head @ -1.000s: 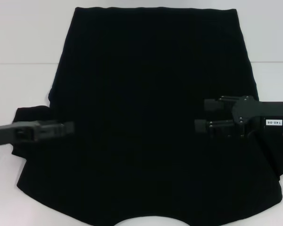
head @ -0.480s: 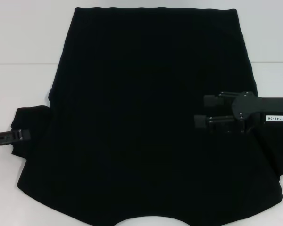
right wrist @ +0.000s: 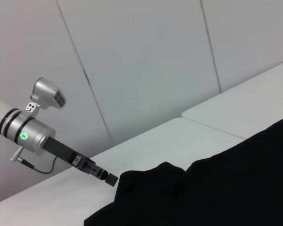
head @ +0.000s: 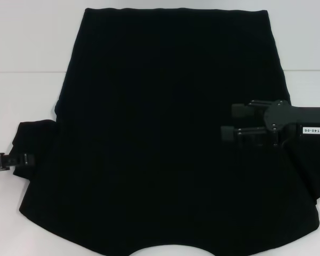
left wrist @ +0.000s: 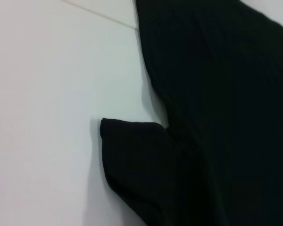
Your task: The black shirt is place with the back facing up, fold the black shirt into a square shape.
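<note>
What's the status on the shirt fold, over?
Left end effector at sleeve edge. Right end effector open above shirt's right side. Black shirt flat, unfolded. Nothing in the way.

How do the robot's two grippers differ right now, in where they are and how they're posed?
The left gripper reaches only to the outer edge of the black shirt, at its sleeve; the right gripper is over the shirt's body, well inside its edge. Little of the left gripper shows in the head view, so its fingers cannot be judged, while the right gripper's fingers are spread apart. Both are black and point inward toward the shirt's middle.
</note>
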`<state>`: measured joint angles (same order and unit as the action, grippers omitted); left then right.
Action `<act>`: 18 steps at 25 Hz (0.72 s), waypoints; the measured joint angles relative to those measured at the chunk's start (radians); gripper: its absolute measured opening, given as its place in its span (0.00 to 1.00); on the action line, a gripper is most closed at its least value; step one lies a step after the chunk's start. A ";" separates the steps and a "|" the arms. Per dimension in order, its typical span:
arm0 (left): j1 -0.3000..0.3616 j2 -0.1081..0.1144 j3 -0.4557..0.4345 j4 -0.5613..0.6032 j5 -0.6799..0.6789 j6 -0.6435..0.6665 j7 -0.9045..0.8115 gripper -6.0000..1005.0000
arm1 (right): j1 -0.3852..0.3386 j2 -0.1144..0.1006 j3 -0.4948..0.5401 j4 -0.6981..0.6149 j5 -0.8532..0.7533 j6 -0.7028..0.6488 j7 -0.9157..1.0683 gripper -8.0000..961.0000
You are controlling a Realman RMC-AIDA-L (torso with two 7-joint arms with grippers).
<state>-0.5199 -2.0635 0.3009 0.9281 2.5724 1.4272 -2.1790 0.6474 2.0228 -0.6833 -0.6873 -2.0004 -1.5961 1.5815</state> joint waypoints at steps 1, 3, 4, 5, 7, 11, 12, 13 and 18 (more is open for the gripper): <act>-0.003 0.000 0.013 -0.007 0.004 -0.012 -0.005 0.83 | 0.000 -0.001 0.001 0.000 0.000 0.000 0.001 0.96; -0.013 0.000 0.036 -0.019 0.016 -0.031 -0.013 0.83 | 0.000 -0.001 0.003 0.000 0.000 0.000 0.003 0.96; -0.018 0.000 0.042 -0.023 0.019 -0.037 -0.016 0.83 | 0.000 -0.002 0.004 0.000 0.000 0.000 0.004 0.96; -0.020 0.000 0.043 -0.025 0.020 -0.037 -0.016 0.83 | 0.000 -0.002 0.006 -0.001 0.000 0.000 0.005 0.96; -0.025 0.001 0.044 -0.025 0.020 -0.040 -0.017 0.83 | 0.000 -0.001 0.008 -0.001 0.000 0.000 0.005 0.96; -0.029 0.002 0.055 -0.026 0.022 -0.044 -0.020 0.83 | 0.000 -0.001 0.009 -0.001 0.000 0.000 0.006 0.96; -0.029 0.002 0.060 -0.026 0.023 -0.044 -0.023 0.82 | 0.000 -0.001 0.009 -0.001 0.000 0.000 0.006 0.96; -0.029 0.002 0.065 -0.026 0.026 -0.046 -0.027 0.82 | 0.000 -0.001 0.009 -0.001 0.000 0.001 0.006 0.96; -0.029 0.002 0.072 -0.026 0.033 -0.070 -0.035 0.82 | 0.000 -0.001 0.010 -0.004 0.000 0.002 0.006 0.96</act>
<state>-0.5492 -2.0617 0.3728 0.9019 2.6056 1.3572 -2.2143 0.6473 2.0215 -0.6733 -0.6908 -2.0003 -1.5937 1.5875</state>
